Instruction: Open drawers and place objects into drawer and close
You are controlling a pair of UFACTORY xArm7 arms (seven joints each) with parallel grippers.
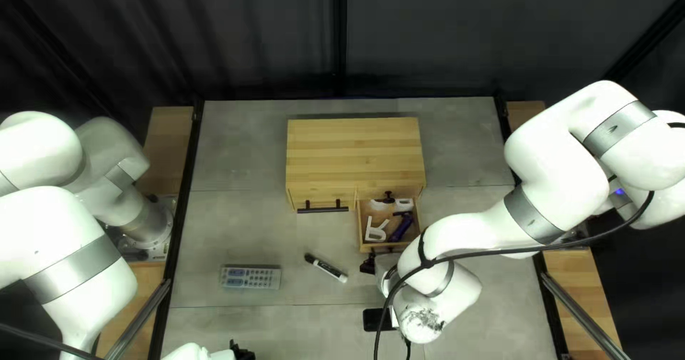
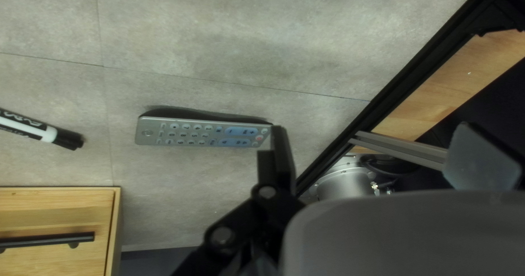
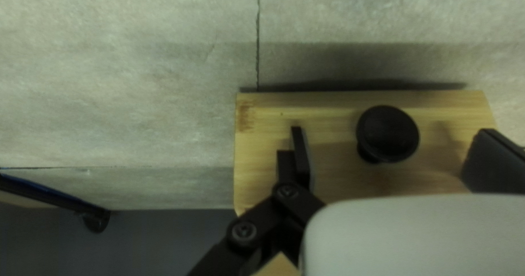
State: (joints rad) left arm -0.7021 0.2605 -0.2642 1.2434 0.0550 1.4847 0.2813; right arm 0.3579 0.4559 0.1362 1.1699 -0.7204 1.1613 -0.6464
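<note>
While the cabinet's right-hand drawer stood open in the top left view, its left-hand drawer was shut. The open one already held a white letter-shaped piece, a dark blue item and other small pieces. The remote and the marker lay on the worktop, so loading seemed only partly done, with closing to follow.

The left pincer was spread and empty, one finger near the remote's end. The right pincer was also spread, the black knob between its fingers but ungripped, probably ready for pushing or pulling.

The right arm hid most of its pincer from above and partly covered a black block, whose nature I couldn't tell. The drawer's small contents overlapped, too crowded to count surely.
</note>
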